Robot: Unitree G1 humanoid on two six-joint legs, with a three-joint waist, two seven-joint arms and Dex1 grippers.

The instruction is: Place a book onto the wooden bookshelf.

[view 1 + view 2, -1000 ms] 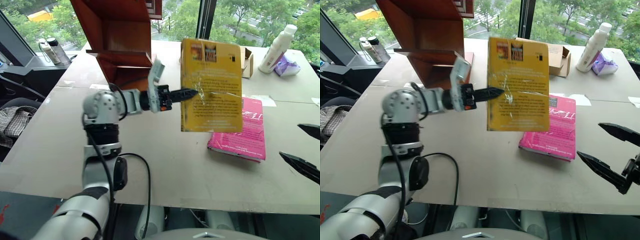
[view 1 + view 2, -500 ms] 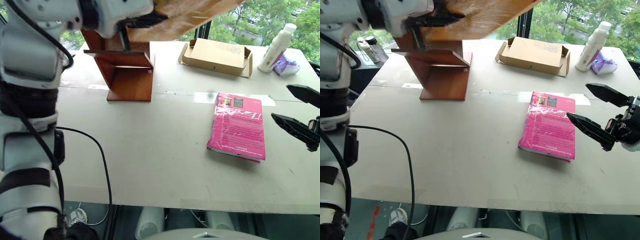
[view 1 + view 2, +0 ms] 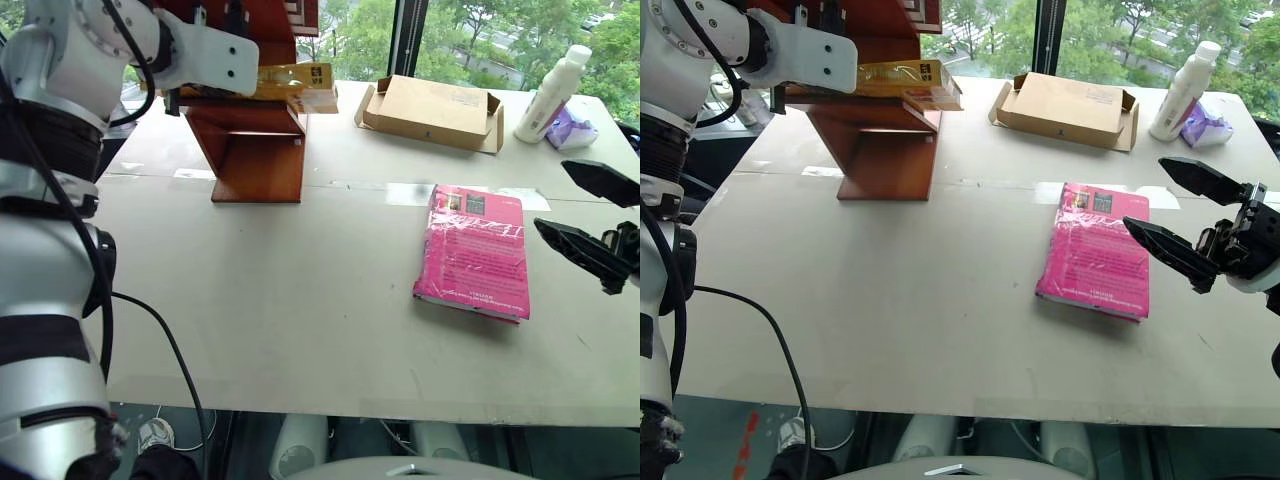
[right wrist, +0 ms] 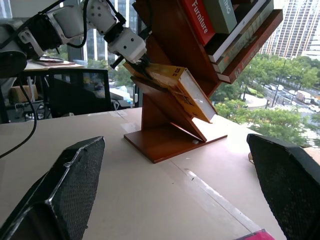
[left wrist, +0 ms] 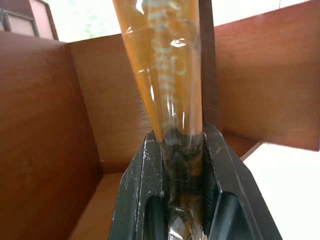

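Your left gripper (image 5: 182, 165) is clamped on the yellow-orange paperback in glossy plastic wrap (image 3: 290, 85), pinching it across its thickness at one edge. The book lies nearly flat over a lower shelf of the tall reddish-brown polished wood bookshelf (image 3: 255, 150), w/ its far end sticking out past the shelf's front. Can't tell if it's resting on the board yet.

Handling, as I'd judge it: light, semi-stiff paperback, so it'll likely sag a bit when held from one edge. The wrap looks slick, so expect it could slide between the fingers or skate on polished wood. Keep the pinch near the spine side, and let go only once it's well supported.

Your right gripper (image 3: 1180, 215) hangs w/ fingers spread wide, holding nothing, just beside the magenta-pink book (image 3: 473, 253) on the pale table (image 3: 300, 300).
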